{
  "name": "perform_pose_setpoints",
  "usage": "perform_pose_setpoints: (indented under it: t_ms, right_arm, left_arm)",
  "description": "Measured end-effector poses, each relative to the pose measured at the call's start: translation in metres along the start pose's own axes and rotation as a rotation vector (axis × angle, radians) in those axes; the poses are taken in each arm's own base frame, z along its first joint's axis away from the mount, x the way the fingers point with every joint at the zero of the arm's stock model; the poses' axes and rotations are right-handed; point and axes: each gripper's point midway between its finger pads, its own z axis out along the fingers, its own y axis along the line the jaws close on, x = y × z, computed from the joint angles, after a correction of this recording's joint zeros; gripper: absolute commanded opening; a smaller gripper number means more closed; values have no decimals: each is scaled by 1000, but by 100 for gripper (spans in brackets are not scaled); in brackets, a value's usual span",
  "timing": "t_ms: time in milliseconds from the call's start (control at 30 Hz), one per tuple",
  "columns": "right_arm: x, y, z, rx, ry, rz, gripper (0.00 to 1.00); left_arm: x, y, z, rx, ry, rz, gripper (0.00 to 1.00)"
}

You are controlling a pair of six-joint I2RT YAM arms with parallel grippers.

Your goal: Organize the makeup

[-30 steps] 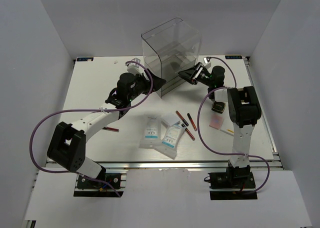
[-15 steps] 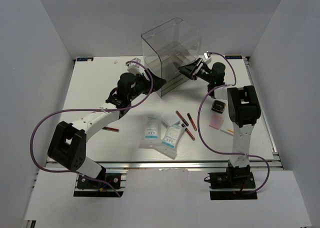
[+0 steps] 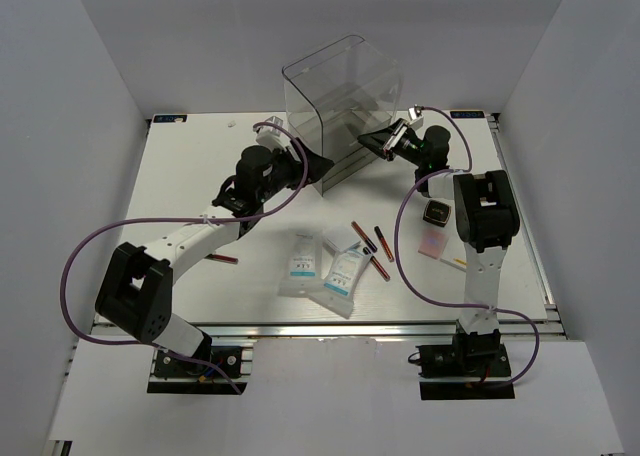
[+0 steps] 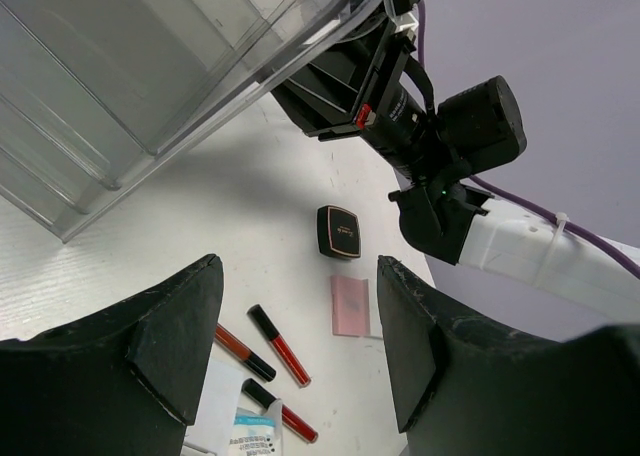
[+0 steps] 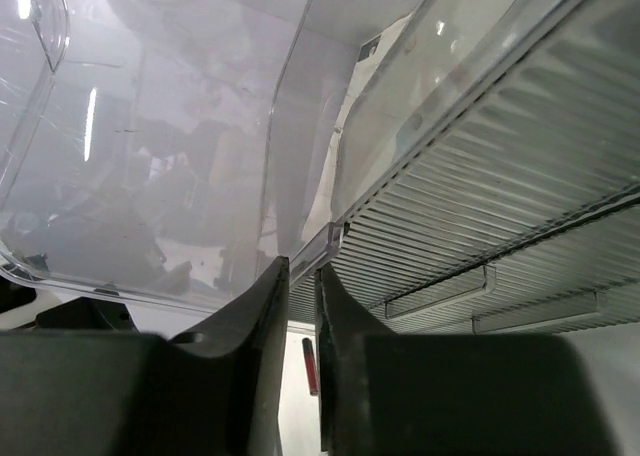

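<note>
Right wrist: my right gripper (image 5: 301,268) is pinching the drawer lip (image 5: 322,239) between its fingertips; next I'm needing a straight pull backward.

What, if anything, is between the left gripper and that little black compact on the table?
Nothing visible. From the open left gripper, bare table runs to the black compact. The clear drawer box stands to one side, and the right arm reaches to it beyond the compact.
</note>
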Motion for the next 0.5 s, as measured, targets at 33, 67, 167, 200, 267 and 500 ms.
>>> perform_pose_setpoints:
  t_ms: [33,67,167,200,267,500]
  right_arm:
    - [0,0,0,1,-2,5,14]
    - [0,-1,0,3,-4,14,11]
    - [-1,-1,1,2,-9,30,7]
    - [-1,-1,1,2,-9,34,7]
    - [-1,-1,1,2,-10,44,5]
    - [0,0,-6,10,-53,64,0]
  left_arm:
    - [1,-1,0,1,1,2,72]
    - [1,-2,0,3,3,3,72]
    - [1,-5,0,8,4,5,72]
    - [0,-6,1,11,2,6,72]
    - [0,-8,1,13,0,7,72]
    - [2,-10,1,11,-1,9,72]
